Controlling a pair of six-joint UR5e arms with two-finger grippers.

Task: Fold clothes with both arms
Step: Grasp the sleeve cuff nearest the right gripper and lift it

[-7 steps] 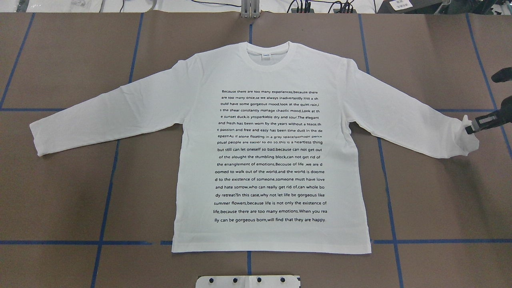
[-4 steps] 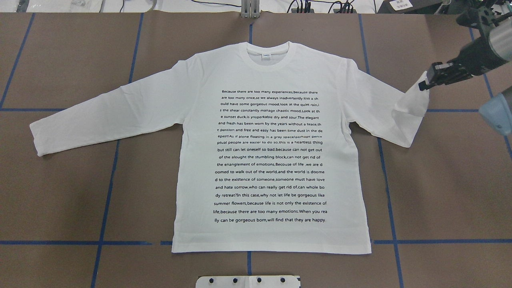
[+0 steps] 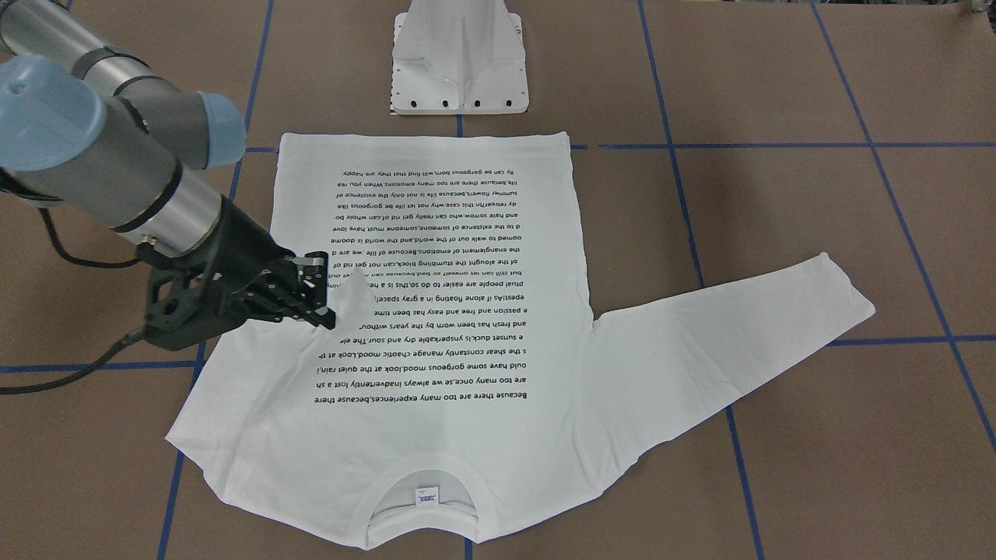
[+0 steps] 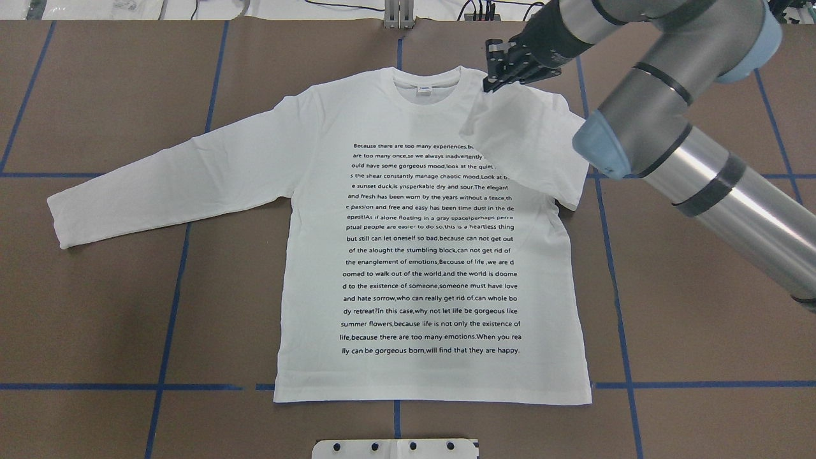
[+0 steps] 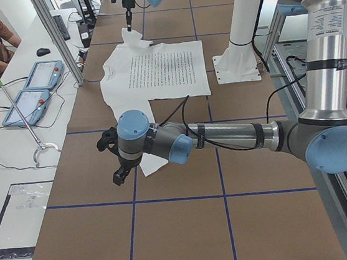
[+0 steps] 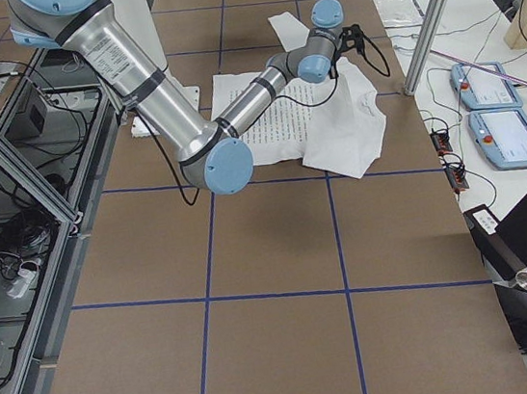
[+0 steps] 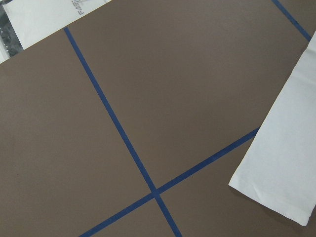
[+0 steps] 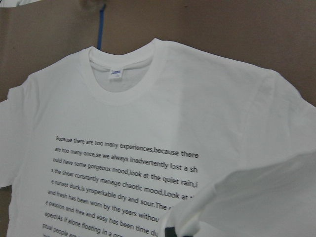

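The left sleeve is lying stretched flat on the tabletop. The left pincer is hovering near its cuff, and it is open. The shirt is lying print-up, spread flat mid-tabletop. The right pincer is gripping the cuff of the right sleeve, holding it raised over the chest beside the collar. To fold well, I judge it should be travelling low and level. It should be laying the sleeve squarely across the printed text without dragging the shoulder, releasing only once the cloth is resting flat.
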